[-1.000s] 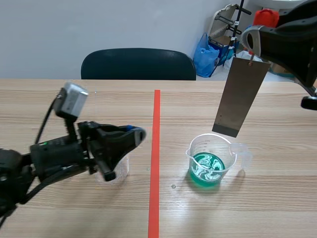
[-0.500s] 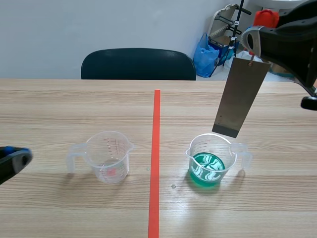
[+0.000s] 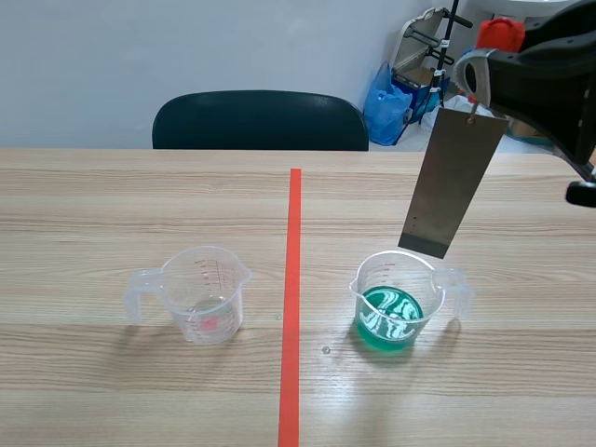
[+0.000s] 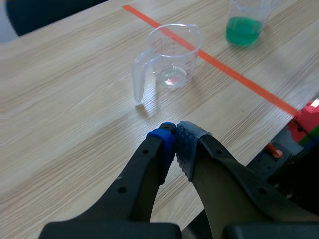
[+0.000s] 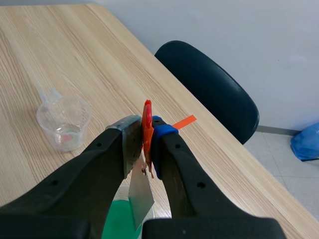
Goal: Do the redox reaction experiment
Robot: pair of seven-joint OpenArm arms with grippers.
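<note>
My right pincer (image 5: 144, 124) is clenched on the red clip holding the metal plate (image 3: 452, 182), hanging a little tilted, I think so its lower edge can drop into the green-liquid cup (image 3: 399, 303) at 6 o'clock, not touching yet. The cup mouth looks wider than the plate, room at 3 and 9 o'clock. My left pincer (image 4: 175, 137) is closed on nothing, the empty cup (image 4: 172, 62) at 12 o'clock, well apart

Wooden table (image 3: 112, 196): clear cup (image 3: 203, 295) left of tape line, green-liquid cup (image 3: 399, 303) right, both upright.
</note>
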